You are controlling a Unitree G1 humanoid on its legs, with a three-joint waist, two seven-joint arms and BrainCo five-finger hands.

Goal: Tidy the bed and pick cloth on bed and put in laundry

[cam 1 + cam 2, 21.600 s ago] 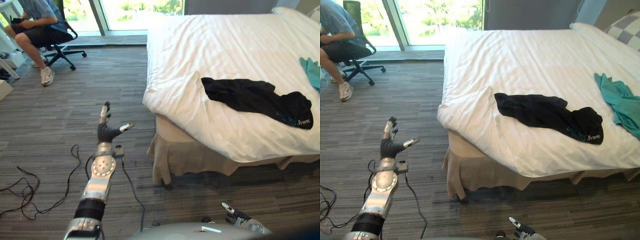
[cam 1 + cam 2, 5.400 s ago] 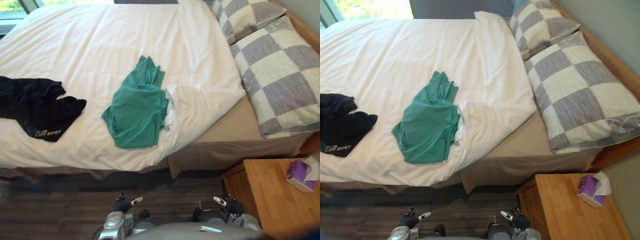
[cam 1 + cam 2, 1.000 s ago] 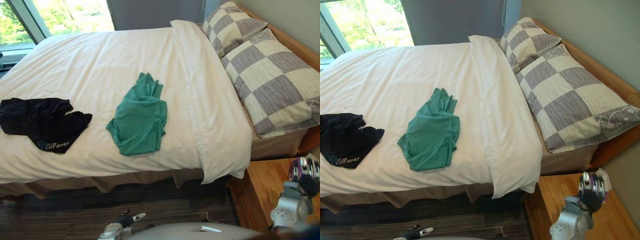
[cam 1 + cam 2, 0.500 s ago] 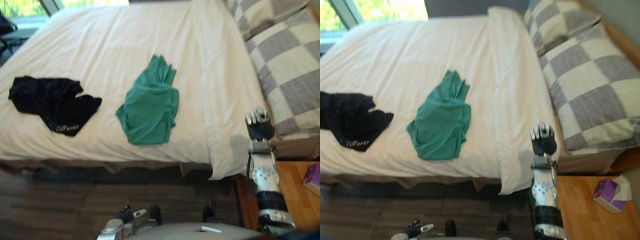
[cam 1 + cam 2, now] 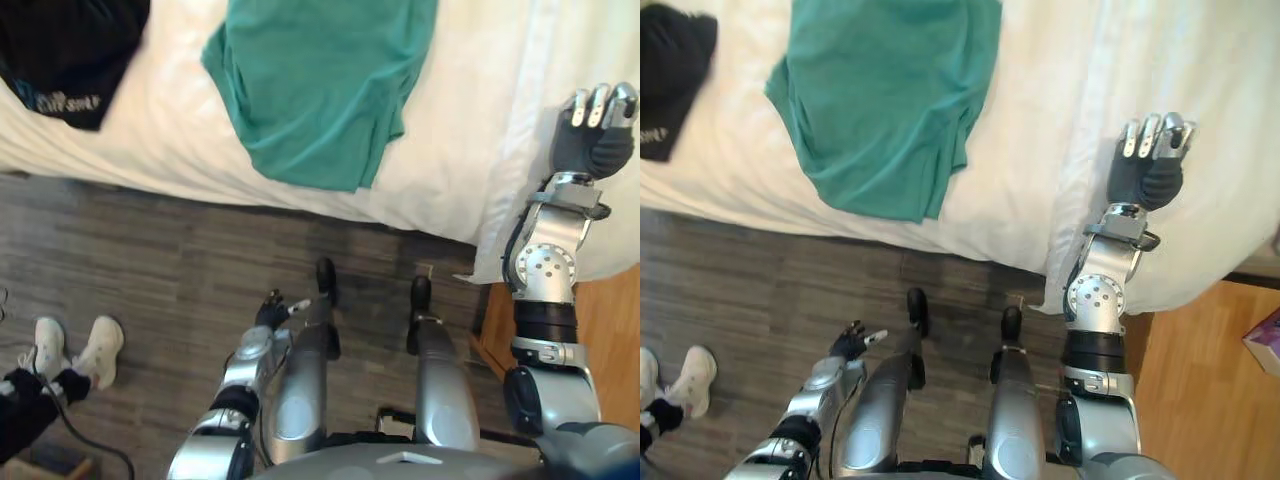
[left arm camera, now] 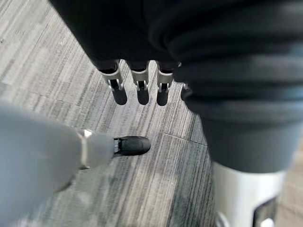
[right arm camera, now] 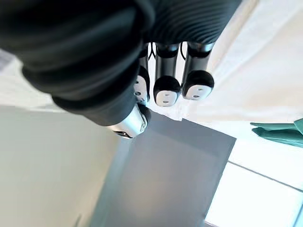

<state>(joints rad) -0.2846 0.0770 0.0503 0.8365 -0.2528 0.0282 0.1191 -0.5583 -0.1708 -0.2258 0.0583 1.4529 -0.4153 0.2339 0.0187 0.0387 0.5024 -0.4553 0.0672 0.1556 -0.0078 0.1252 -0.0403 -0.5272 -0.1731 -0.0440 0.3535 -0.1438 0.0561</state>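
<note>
A green cloth (image 5: pixel 320 80) lies spread on the white bed (image 5: pixel 150 140), close to its near edge. A black cloth (image 5: pixel 60 50) lies further to the left on the same bed. My right hand (image 5: pixel 595 130) is raised over the folded duvet's hanging corner (image 5: pixel 1080 230), well to the right of the green cloth. Its fingers (image 7: pixel 165 90) are curled into a fist with nothing in them. My left hand (image 5: pixel 275 310) hangs low over the floor in front of the bed, its fingers (image 6: pixel 137 90) straight and empty.
A wooden nightstand (image 5: pixel 1200 400) stands to the right of the bed, with a purple tissue box (image 5: pixel 1265 340) on it. A person's white shoes (image 5: pixel 70 350) rest on the grey striped carpet (image 5: pixel 150 250) at the lower left.
The camera has tipped down and closer to the bed's near edge. My right arm has come up from beside the nightstand to the duvet's corner and its fingers have curled shut.
</note>
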